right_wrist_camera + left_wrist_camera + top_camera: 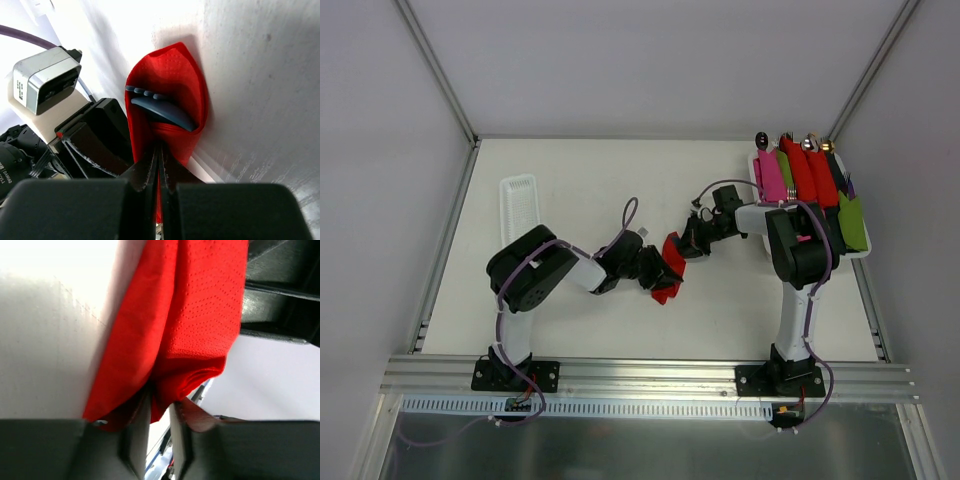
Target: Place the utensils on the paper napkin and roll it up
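The bright-red paper napkin is bunched up and held between both grippers near the table's middle. In the right wrist view the napkin folds around dark blue-grey utensils, with fork tines showing at the top. My right gripper is shut on the napkin's lower fold; in the top view it sits at the napkin's upper right. My left gripper pinches a fold of the napkin between nearly closed fingers; in the top view it is at the napkin's left.
A white tray at the far right holds several rolled pink, red and green bundles with utensil ends sticking out. A long white ribbed tray lies at the left. The left arm's wrist camera is close beside my right gripper.
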`<action>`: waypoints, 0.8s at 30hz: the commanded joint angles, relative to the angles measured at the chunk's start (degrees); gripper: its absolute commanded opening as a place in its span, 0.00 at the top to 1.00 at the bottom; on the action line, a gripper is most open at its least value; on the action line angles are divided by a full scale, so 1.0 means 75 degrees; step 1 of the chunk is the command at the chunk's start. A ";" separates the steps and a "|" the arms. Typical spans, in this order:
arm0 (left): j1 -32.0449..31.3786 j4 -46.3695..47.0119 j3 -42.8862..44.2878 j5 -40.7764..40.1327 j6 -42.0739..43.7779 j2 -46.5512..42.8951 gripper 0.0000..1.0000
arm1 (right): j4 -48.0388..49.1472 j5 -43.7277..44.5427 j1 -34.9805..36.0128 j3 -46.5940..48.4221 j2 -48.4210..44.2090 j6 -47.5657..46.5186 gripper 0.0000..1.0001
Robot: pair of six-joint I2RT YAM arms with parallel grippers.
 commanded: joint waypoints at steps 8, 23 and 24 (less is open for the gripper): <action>-0.0138 0.0930 -0.0986 0.0044 -0.0649 0.0865 0.64 | -0.1554 0.0985 -0.0255 0.1163 -0.0398 -0.1365 0.91; -0.0127 0.1436 -0.1069 0.0091 -0.0358 0.1089 0.53 | -0.2635 -0.0116 -0.0597 0.2819 -0.0774 -0.1553 0.86; -0.0127 0.1412 -0.1057 0.0079 -0.0310 0.1065 0.52 | -0.2646 -0.0117 -0.0515 0.2748 -0.0762 -0.1576 0.86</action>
